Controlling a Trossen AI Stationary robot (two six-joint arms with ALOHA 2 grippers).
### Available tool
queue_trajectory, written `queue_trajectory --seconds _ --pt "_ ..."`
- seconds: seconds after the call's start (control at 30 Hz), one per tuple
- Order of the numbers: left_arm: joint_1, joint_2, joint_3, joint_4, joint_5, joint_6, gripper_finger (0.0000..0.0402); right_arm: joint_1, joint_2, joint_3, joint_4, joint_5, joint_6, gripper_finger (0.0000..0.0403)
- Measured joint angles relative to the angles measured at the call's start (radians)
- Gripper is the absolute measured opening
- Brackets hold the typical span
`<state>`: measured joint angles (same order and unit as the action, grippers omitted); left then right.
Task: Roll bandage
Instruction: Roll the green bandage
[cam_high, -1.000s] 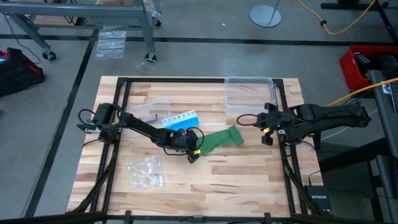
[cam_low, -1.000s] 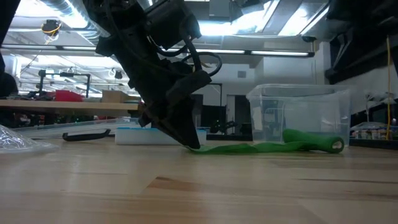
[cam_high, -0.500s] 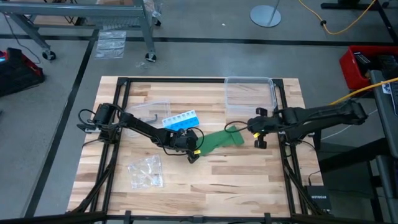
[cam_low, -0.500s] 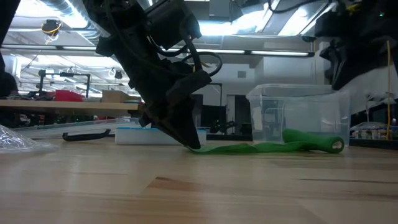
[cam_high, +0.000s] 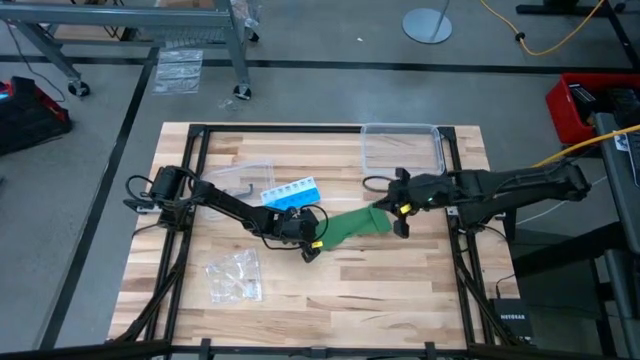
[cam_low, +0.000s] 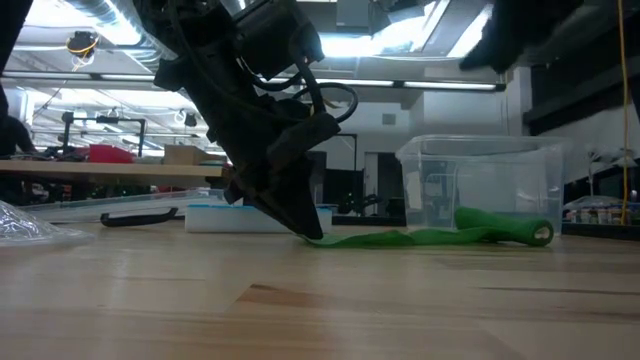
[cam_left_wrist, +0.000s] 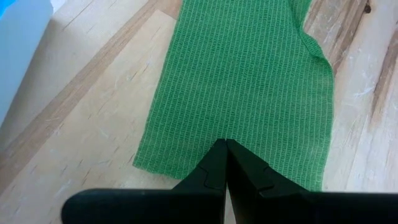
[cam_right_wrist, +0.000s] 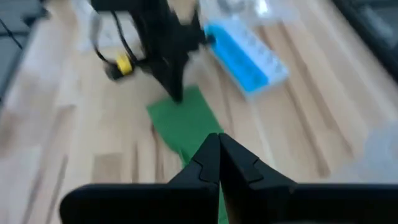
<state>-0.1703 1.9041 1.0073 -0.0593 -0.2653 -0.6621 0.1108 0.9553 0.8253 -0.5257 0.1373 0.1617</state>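
Observation:
The green bandage (cam_high: 352, 225) lies flat on the table near its middle, running from left to right. Its right end is curled into a small roll (cam_low: 540, 233). My left gripper (cam_high: 312, 245) is shut, with its tips down on the bandage's left end (cam_left_wrist: 249, 81). My right gripper (cam_high: 398, 212) is shut and empty. It hangs well above the table over the bandage's right end, and the right wrist view (cam_right_wrist: 217, 140) looks down on the bandage (cam_right_wrist: 183, 124). My left gripper presses its shut fingertips (cam_left_wrist: 214, 163) down on the bandage's left end, close to the end edge (cam_left_wrist: 168, 163) and midway across the strip. The fingers slant down from the table's left and lie along the strip. The bandage lies flat on the wood.
A clear plastic box (cam_high: 402, 150) stands at the far right, just behind the bandage. The blue and white pill organizer (cam_high: 290, 193) lies behind my left gripper. A small clear plastic bag (cam_high: 233, 277) lies near the front left. Bare wood shows in front of the bandage.
My right gripper has moved toward the table's left, from the right edge to above the bandage's right end. My left gripper and the bandage have kept still.

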Motion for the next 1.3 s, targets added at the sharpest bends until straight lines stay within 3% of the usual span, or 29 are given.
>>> queue_trajectory --seconds 0.23,0.43,0.6,0.8,1.0,1.3 --pt "0.000 0.000 0.000 0.000 0.000 -0.001 0.0000 0.000 -0.182 0.177 -0.132 0.028 -0.016 0.0004" --pt "0.000 0.000 0.000 0.002 0.000 -0.002 0.0000 0.000 -0.441 0.180 -0.225 0.110 0.028 0.0004" --pt "0.000 0.000 0.000 0.005 0.000 0.010 0.0000 0.000 -0.690 0.052 -0.245 0.147 0.197 0.0004" --pt "0.000 0.001 0.000 0.019 0.001 0.010 0.0000 0.000 -0.877 -0.246 -0.089 0.084 0.318 0.0004" --pt "0.000 0.001 0.000 0.022 0.003 0.009 0.0000 0.000 -0.851 -0.484 0.211 -0.013 0.328 0.0004" --pt "0.000 0.001 0.000 0.025 0.004 0.008 0.0000 0.000 -0.593 -0.610 0.094 0.111 0.383 0.0004"
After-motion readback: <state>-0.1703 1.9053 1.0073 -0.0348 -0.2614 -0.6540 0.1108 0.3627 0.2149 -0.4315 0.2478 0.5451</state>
